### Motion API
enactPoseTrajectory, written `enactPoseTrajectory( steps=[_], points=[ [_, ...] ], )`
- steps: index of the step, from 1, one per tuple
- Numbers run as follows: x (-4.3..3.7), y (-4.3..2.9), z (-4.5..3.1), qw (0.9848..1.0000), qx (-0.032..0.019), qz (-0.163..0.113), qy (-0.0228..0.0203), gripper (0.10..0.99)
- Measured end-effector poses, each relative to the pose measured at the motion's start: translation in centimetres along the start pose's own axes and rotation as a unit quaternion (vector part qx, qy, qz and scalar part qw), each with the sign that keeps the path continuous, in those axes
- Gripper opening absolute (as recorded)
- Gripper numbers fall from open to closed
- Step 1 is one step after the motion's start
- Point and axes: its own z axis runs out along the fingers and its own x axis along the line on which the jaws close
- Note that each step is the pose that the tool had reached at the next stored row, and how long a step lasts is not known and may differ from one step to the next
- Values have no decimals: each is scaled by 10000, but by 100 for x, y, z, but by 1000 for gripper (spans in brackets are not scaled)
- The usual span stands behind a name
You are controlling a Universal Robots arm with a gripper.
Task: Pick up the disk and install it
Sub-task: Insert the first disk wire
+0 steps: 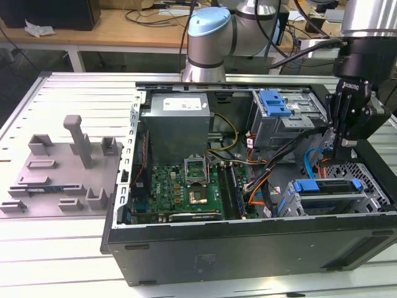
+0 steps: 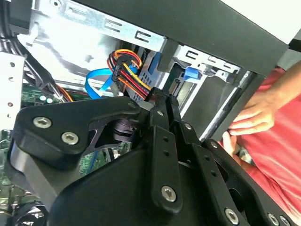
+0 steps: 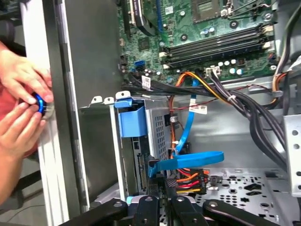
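In the exterior view, an open computer case (image 1: 248, 248) lies on its side on a ribbed metal counter (image 1: 74, 248). Inside are the green motherboard (image 1: 180, 189) and the grey power supply (image 1: 177, 127). A grey fixture (image 1: 62, 164) sits on the counter toward the exterior view's left, apart from the case. The disk (image 1: 325, 189), silver with a blue carrier, lies flat in the drive cage (image 1: 375, 192) at the case's corner on the exterior view's right. The black tool (image 1: 342, 149) hangs just above that corner, close over the disk's far edge and not touching it. Its fingers look drawn together.

In the second wrist view, the tool (image 2: 162, 98) has its fingers nearly meeting at the tips, seemingly closed on something thin. They point at the seated disk, whose blue end tab (image 2: 190, 73) shows inside the cage. A blue data cable (image 2: 96, 80) and a bundle of coloured wires (image 2: 124, 61) run just beside the tips. A person's hands hold a small object beyond the case.

In the first wrist view, the tool (image 3: 162, 197) sits near the disk (image 3: 130, 120), which is seen edge-on in its cage. The blue data cable (image 3: 190, 160) and a power connector (image 3: 186, 181) lie close by. Two hands (image 3: 21, 75) outside the case hold a small blue round object (image 3: 38, 103).
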Motion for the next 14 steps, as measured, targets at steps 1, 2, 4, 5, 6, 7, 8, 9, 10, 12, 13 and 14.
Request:
enactPoseTrajectory(
  steps=[1,2,4,5,6,7,8,9,10,12,13,14],
  points=[
    [26,-3,2,10000,-7,1,-89,165],
    [41,-4,2,9999,-10,2,-135,165],
    [74,-8,2,9997,-18,3,-234,165],
    [92,-10,2,9996,-22,4,-287,165],
    [111,-12,3,9994,-26,4,-343,165],
    [126,-14,3,9992,-29,5,-386,165],
    [153,-17,2,9989,-35,6,-458,165],
    [172,-19,1,9987,-39,7,-506,165],
    [186,-21,1,9985,-42,7,-545,165],
    [221,-25,1,9979,-49,9,-640,165],
    [246,-27,2,9974,-55,10,-718,165],
    [259,-29,3,9971,-58,10,-761,165]
  ],
)
